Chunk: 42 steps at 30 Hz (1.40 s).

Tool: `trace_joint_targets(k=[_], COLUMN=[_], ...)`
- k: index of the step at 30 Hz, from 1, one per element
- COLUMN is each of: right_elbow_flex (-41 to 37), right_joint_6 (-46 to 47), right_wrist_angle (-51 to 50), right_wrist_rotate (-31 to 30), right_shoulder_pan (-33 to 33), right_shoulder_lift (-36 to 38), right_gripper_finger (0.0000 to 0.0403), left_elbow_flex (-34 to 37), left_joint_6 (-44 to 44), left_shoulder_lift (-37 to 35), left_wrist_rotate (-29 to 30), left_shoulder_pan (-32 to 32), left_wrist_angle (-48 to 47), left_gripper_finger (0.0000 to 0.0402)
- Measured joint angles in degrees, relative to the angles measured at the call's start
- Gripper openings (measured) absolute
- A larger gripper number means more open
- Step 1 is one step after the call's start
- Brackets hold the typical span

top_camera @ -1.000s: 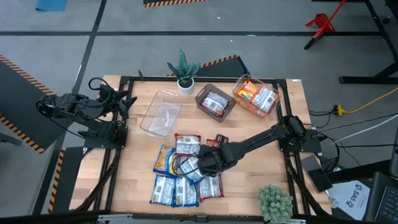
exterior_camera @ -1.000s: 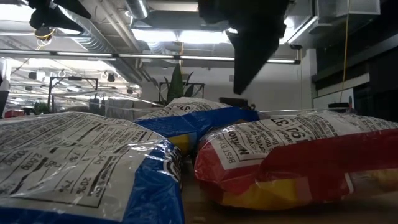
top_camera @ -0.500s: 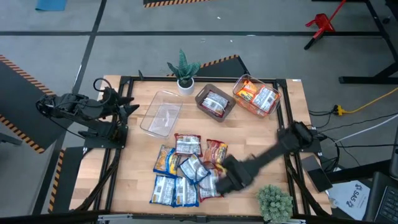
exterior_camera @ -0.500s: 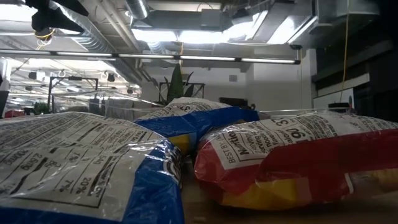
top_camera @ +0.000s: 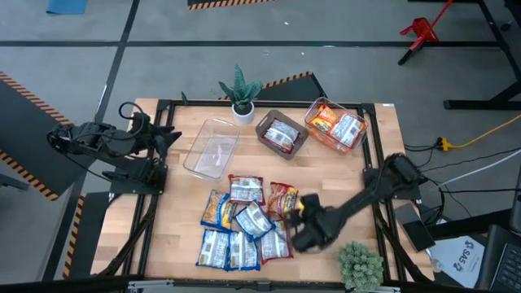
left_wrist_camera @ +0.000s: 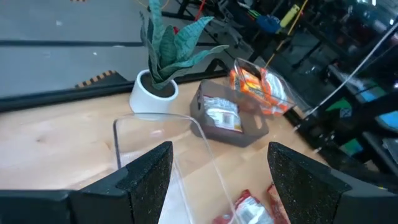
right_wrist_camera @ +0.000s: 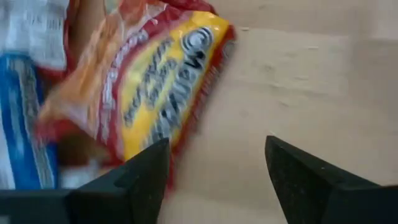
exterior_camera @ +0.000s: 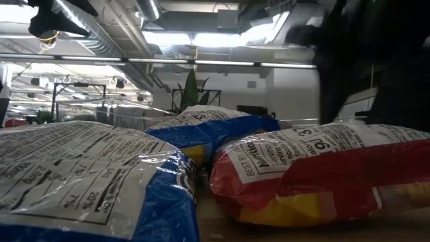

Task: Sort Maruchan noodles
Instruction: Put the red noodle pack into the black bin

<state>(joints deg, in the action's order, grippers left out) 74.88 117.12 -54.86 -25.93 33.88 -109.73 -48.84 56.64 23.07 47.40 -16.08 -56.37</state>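
The Maruchan noodles [top_camera: 244, 221] lie as a loose pile of several blue, orange and red packets on the near middle of the wooden table [top_camera: 175, 203]. My right gripper [top_camera: 301, 232] hangs open just right of the pile, pointing steeply down. In its wrist view a red-and-yellow packet [right_wrist_camera: 155, 87] lies beside its fingers, with bare wood between them. My left gripper [top_camera: 169, 134] waits open at the table's left edge, facing the clear bin [left_wrist_camera: 161, 143]. More packets sit in the grey bin [top_camera: 282, 133] and the far-right clear bin [top_camera: 335, 124].
An empty clear bin [top_camera: 212, 146] lies left of the grey bin. A potted plant [top_camera: 241, 91] stands at the far edge, and a bushy green plant [top_camera: 358, 262] at the near right corner, close to my right gripper. Bare wood shows right of the pile.
My right gripper has left its place over the pile and swung toward the table's near right, sinking lower while its wrist rolled. A red packet at the pile's right side, covered by the arm before, now shows. The pile itself lies as it did.
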Motion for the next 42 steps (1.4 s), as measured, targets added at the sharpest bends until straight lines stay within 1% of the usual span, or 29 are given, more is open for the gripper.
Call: trace_joint_targets(k=[3,5,8,11,13,15,18,22,25,28,31,34,36,42], right_elbow_flex=[-12.2,-18.8,-25.4,-29.9,-31.6,-32.3,-32.2,-32.1,-32.0,-32.0,-32.1,-32.1,-32.1,-32.1], right_joint_6=[-4.8,-7.4,-9.5,-9.4,-9.7,-11.8,-16.4,-20.7,-23.0,-24.0,-25.4,-27.2,-27.5,-27.7], right_wrist_angle=[17.0,24.4,27.2,27.9,31.0,35.0,39.0,44.3,47.7,50.8,52.5,55.2,56.0,56.3], right_wrist_rotate=[1.9,4.9,7.9,8.2,8.5,7.5,7.2,8.3,9.7,9.1,9.0,9.2,10.1,10.0], right_shoulder_pan=[-2.8,-3.9,-5.1,-6.6,-8.2,-10.1,-13.4,-17.3,-18.6,-18.6,-18.6,-18.7,-18.7,-18.7], right_shoulder_lift=[6.4,11.0,16.7,20.3,21.0,20.9,18.8,15.3,13.1,12.0,11.8,11.6,11.3,11.3], right_gripper_finger=[0.0249,0.0257,0.0271,0.0285,0.0293,0.0298,0.0303,0.0303,0.0303,0.0302,0.0283,0.0246,0.0216,0.0111], left_elbow_flex=[0.0,0.0,0.0,0.0,0.0,0.0,0.0,0.0,0.0,0.0,0.0,0.0,0.0,0.0], left_joint_6=[0.2,0.3,0.0,-1.7,-2.2,-2.2,-2.2,-2.2,-2.1,-1.9,-1.9,-1.9,-1.9,-3.1], left_shoulder_lift=[0.0,0.0,0.0,0.0,0.0,0.0,0.0,0.0,0.0,0.0,0.0,0.0,0.0,0.0], left_wrist_rotate=[0.0,0.0,0.0,0.0,0.0,0.0,0.0,0.0,0.0,0.0,0.5,2.0,2.8,3.1], left_shoulder_pan=[0.0,0.0,0.0,0.0,0.0,0.0,0.0,0.0,0.0,0.0,0.0,0.0,0.0,0.0], left_wrist_angle=[0.0,0.0,-0.2,-0.2,-0.3,-0.3,-0.2,-0.3,-0.3,-0.5,-1.2,-1.9,-2.1,-2.2], left_gripper_finger=[0.0258,0.0258,0.0258,0.0258,0.0258,0.0258,0.0258,0.0258,0.0258,0.0258,0.0258,0.0258,0.0258,0.0258])
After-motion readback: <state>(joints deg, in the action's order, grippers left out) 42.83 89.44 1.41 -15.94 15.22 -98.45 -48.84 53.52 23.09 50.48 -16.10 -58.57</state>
